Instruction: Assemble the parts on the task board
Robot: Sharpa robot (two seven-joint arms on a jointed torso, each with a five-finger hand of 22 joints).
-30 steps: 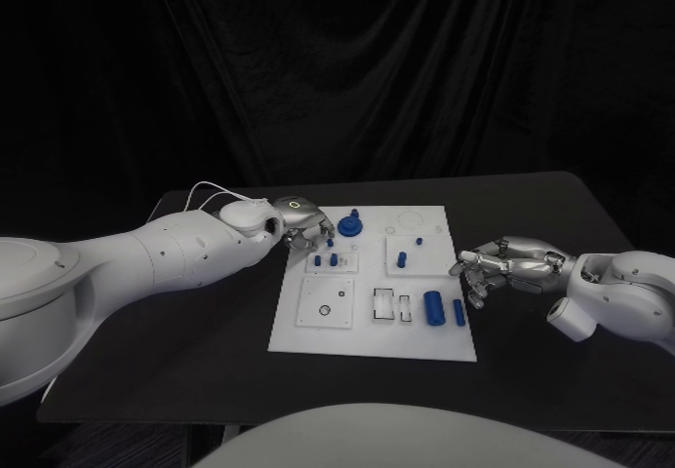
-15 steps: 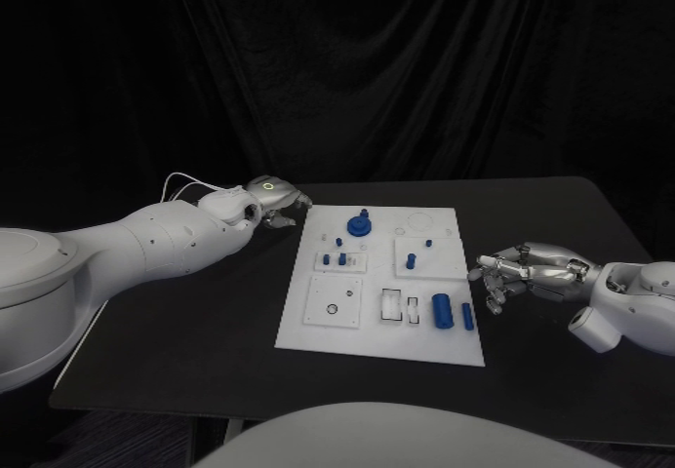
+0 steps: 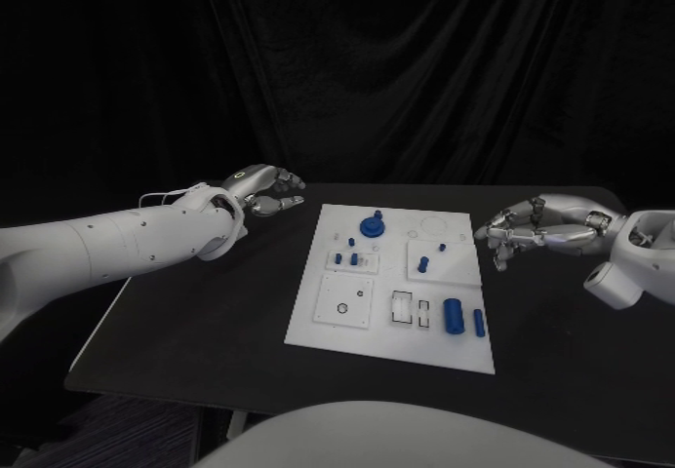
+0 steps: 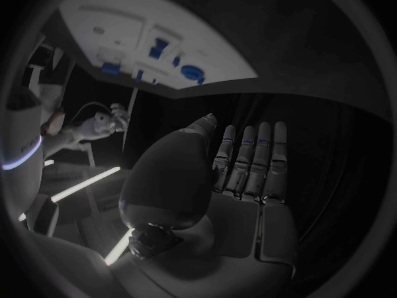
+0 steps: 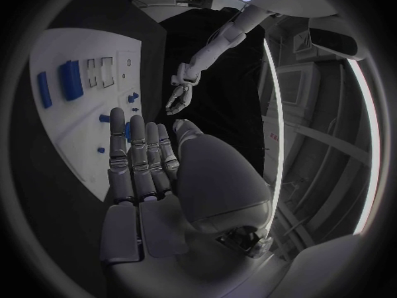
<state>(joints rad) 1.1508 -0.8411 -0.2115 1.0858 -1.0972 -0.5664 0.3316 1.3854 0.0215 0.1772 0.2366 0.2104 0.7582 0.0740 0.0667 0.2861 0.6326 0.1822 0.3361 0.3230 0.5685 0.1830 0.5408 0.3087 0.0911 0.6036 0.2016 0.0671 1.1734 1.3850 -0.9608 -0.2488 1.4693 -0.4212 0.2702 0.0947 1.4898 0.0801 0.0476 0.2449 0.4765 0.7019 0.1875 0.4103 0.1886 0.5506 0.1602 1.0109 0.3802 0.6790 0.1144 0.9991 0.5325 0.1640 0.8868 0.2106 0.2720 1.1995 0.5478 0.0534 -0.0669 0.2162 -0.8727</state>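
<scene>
Left hand (image 3: 264,185): raised just off the task board's far left corner; in the left wrist view its fingers (image 4: 252,162) lie straight and side by side, palm bare, holding nothing.
Table (image 3: 211,312): black, carrying the board in its middle.
Task board (image 3: 317,327): white plate lying flat, its long sides running from the table's near edge toward the far edge.
Round blue part (image 3: 373,225): stands near the board's far edge, left of centre, with a small blue piece just beyond it.
Small blue pegs (image 3: 347,259): a little group upright in the left block, just nearer than the round part.
Single blue peg (image 3: 422,261): upright in the right block, with a smaller blue piece (image 3: 442,247) just beyond it.
Blue cylinder (image 3: 453,315): lies flat by the board's near right corner; a thinner blue rod (image 3: 478,323) lies just beside it at the right edge.
Right hand (image 3: 541,226): hovers just off the board's right edge, level with its far half; fingers loosely curled in the head view, spread straight in the right wrist view (image 5: 141,155), gripping nothing.
</scene>
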